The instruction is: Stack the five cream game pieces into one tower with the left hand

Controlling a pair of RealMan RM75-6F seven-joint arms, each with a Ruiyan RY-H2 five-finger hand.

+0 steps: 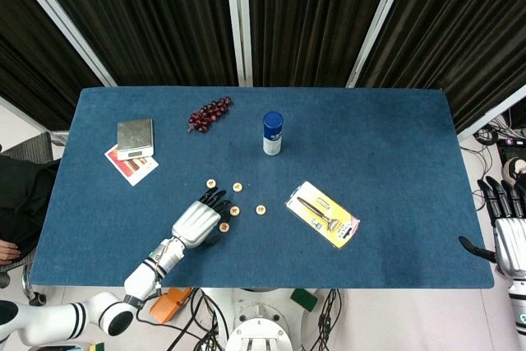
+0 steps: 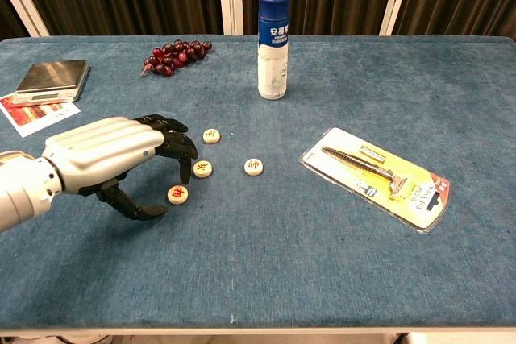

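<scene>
Cream game pieces lie loose on the blue table point(image 1: 394, 154). The head view shows one at the far left point(image 1: 211, 183), one beside it point(image 1: 237, 187), a middle one point(image 1: 235, 211), a right one point(image 1: 260, 210) and a red-marked near one point(image 1: 223, 227). My left hand point(image 1: 197, 223) point(image 2: 113, 155) hovers open over the red-marked piece point(image 2: 177, 194), which lies between the fingertips point(image 2: 185, 168) and the thumb, untouched as far as I can see. In the chest view the fingers hide the far-left piece. My right hand point(image 1: 509, 236) hangs open off the table's right edge.
A white bottle with a blue cap point(image 1: 273, 133) point(image 2: 272, 43) stands behind the pieces. Red grapes point(image 1: 209, 114) lie at the back and a small scale point(image 1: 135, 138) sits on a card at the left. A packaged razor point(image 1: 323, 214) point(image 2: 377, 176) lies to the right.
</scene>
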